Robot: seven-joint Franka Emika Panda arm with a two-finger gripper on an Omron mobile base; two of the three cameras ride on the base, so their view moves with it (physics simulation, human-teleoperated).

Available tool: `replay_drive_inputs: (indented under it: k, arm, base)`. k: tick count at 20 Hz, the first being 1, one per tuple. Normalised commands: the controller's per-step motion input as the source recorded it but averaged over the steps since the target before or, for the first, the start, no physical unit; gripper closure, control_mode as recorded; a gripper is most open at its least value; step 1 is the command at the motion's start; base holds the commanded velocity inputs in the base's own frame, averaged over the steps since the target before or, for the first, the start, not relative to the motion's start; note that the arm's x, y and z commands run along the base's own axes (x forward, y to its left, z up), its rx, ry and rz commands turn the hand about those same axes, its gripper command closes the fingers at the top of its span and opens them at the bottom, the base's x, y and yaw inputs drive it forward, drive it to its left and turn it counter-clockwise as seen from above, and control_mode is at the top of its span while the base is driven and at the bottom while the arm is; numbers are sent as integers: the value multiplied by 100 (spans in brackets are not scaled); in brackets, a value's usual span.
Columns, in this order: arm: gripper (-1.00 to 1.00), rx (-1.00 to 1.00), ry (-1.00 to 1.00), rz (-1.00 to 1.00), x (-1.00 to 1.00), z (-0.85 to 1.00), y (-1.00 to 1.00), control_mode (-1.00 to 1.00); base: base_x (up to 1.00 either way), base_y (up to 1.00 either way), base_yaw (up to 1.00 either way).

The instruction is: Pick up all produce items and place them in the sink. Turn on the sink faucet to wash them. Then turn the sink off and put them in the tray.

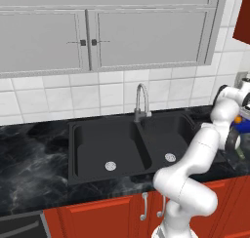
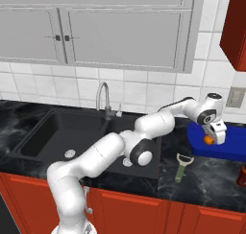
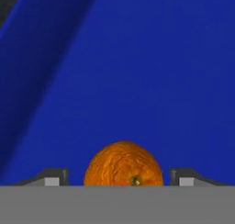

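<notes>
Orange dimpled round fruit (image 3: 123,165) on smooth blue tray (image 3: 151,67)

A green-handled peeler (image 2: 181,167) lies on the black marble counter (image 2: 211,180).

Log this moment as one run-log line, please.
phase: placing in tray | gripper: open, fingers clear of fruit on both sides | orange fruit: over blue tray | sink: empty | faucet: no water visible
</notes>
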Motion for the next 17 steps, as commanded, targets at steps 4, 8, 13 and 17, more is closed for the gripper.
replay_drive_inputs:
  k: [4,8,13,17]
  arm:
    - [-100,0,0,3,0,54,12,-100]
    - [-100,0,0,2,0,44,15,-100]
    - [-100,0,0,0,-7,40,19,-100]
    - [-100,0,0,0,-23,33,19,-100]
  base:
    - [0,0,0]
    - [0,0,0]
    - [0,0,0]
    - [0,0,0]
